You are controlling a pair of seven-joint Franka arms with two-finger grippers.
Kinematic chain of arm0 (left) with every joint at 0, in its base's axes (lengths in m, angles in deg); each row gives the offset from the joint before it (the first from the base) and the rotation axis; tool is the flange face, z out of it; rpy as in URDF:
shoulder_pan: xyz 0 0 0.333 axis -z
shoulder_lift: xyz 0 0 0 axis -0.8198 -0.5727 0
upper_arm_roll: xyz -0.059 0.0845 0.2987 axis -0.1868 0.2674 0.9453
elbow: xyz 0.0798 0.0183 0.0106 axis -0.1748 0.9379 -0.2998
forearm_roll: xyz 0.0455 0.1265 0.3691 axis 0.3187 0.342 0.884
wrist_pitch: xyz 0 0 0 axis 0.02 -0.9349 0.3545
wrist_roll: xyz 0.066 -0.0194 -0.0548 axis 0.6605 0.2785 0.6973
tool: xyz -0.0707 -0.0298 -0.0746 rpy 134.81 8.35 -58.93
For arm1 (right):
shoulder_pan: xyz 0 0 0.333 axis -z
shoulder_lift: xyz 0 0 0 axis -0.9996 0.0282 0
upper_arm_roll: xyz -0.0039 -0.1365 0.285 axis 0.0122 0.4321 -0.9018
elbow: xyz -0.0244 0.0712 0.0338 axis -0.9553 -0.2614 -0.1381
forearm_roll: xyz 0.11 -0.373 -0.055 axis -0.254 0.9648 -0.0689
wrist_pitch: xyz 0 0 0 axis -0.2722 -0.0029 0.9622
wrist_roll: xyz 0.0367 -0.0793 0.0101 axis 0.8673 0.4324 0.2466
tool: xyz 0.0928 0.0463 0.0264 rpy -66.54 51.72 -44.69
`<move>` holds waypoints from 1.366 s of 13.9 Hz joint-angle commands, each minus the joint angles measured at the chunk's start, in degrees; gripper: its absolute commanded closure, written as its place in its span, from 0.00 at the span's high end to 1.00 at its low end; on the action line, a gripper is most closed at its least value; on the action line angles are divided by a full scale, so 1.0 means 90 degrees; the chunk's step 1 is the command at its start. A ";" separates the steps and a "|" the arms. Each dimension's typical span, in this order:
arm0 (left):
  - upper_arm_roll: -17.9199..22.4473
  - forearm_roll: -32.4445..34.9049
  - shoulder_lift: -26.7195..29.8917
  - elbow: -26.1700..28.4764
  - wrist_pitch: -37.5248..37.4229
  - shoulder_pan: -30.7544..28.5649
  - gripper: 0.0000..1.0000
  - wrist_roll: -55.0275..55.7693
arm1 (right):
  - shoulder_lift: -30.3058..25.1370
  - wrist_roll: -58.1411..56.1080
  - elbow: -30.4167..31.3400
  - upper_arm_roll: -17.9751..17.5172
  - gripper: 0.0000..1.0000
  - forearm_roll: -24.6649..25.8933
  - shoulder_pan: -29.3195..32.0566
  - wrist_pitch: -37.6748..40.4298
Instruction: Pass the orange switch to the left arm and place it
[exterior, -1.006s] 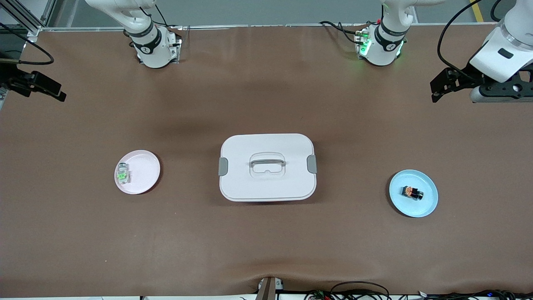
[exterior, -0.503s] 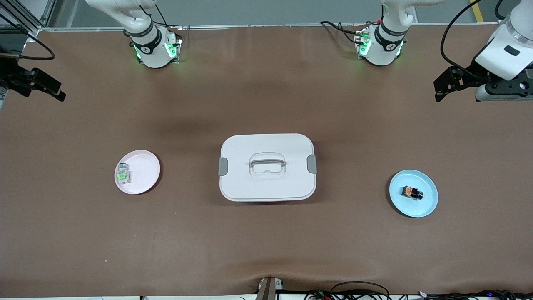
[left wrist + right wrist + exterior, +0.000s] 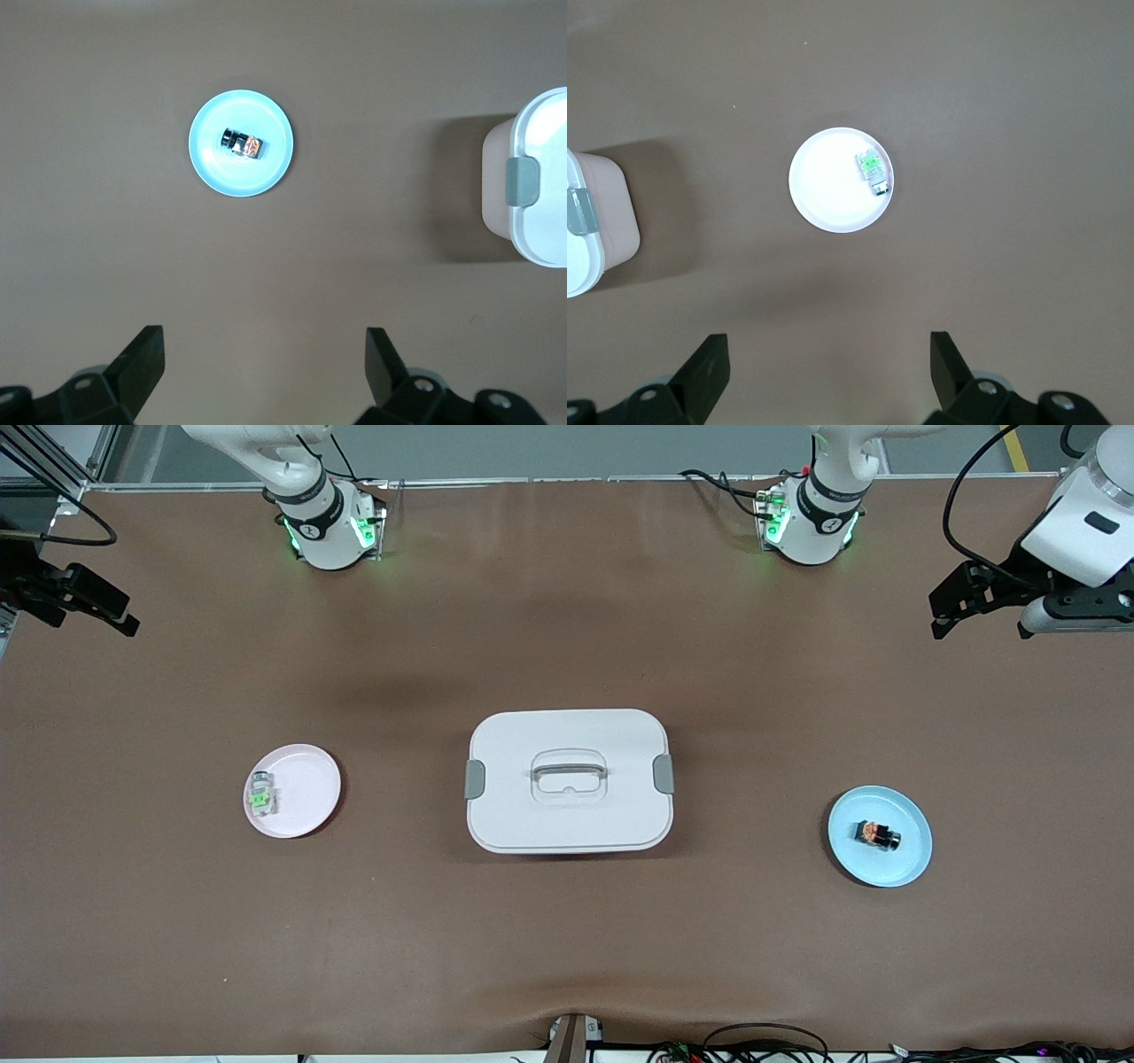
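Left gripper [image 3: 261, 376] wide open, high above bare table, well apart from orange switch [image 3: 242, 143] on blue plate [image 3: 213, 168].

We see even, fairly bright light from overhead, with no glare on the brown table [image 3: 567, 939]. Soft, faint shadows lie on the cloth near the bases, one darker smudge above the box [image 3: 569, 780]. In the wrist views the box [image 3: 532, 177] throws a clearer shadow beside itself, softer at its edges. Green lamps glow at both bases and tint the cloth around them. The front view is sharp throughout; both wrist views look slightly softer, and their corners darken a little
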 commanded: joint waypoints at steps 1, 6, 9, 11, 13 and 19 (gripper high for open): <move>-0.0020 -0.0110 0.0083 -0.0017 -0.0058 -0.0065 1.00 -0.0072 | -0.0048 -0.0037 -0.0224 -0.0091 1.00 -0.0075 0.0114 0.0038; -0.0020 -0.0100 0.0093 -0.0037 -0.0058 -0.0065 1.00 -0.0072 | 0.0138 0.0011 -0.0597 -0.0071 1.00 -0.0055 0.0163 0.0263; -0.0020 -0.0100 0.0093 -0.0046 -0.0058 -0.0065 1.00 -0.0081 | 0.0187 -0.0018 -0.0723 -0.0071 1.00 -0.0016 0.0153 0.0253; -0.0010 -0.0100 0.0093 -0.0046 -0.0067 -0.0065 1.00 -0.0150 | 0.0226 0.0001 -0.0782 -0.0071 1.00 -0.0045 0.0153 0.0283; 0.0000 -0.0091 0.0093 -0.0056 -0.0087 -0.0074 1.00 -0.0179 | 0.0226 0.0002 -0.0782 -0.0071 1.00 -0.0055 0.0163 0.0350; 0.0068 -0.0081 0.0064 -0.0085 -0.0097 -0.0104 1.00 -0.0189 | 0.0245 0.0011 -0.0782 -0.0071 1.00 -0.0055 0.0163 0.0488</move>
